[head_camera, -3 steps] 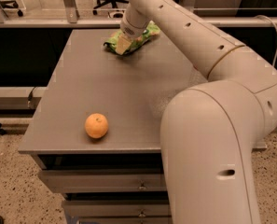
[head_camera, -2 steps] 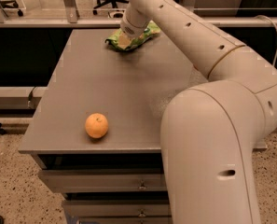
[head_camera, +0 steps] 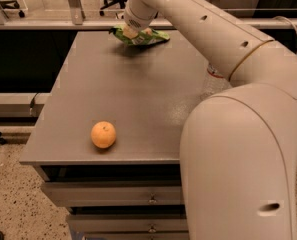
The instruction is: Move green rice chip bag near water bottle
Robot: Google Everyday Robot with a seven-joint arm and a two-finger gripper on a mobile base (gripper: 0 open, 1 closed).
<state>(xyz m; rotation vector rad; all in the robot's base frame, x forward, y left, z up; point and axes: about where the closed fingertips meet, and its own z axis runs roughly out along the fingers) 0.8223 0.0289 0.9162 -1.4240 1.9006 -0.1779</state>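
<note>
The green rice chip bag (head_camera: 147,36) is at the far edge of the grey table (head_camera: 138,94), raised slightly with a shadow beneath it. My gripper (head_camera: 129,32) comes down from the arm at the top centre and is shut on the bag's middle. The water bottle (head_camera: 211,80) stands at the table's right side. Only part of its clear ribbed body and red-and-white band shows, because my arm hides the rest.
An orange (head_camera: 103,134) lies near the table's front left edge. My large white arm (head_camera: 238,149) covers the right front of the table. Drawers (head_camera: 113,194) sit under the tabletop. A rail (head_camera: 48,24) runs behind the table.
The gripper and the bag have risen a little and shifted toward the table's far edge. The orange has not moved.
</note>
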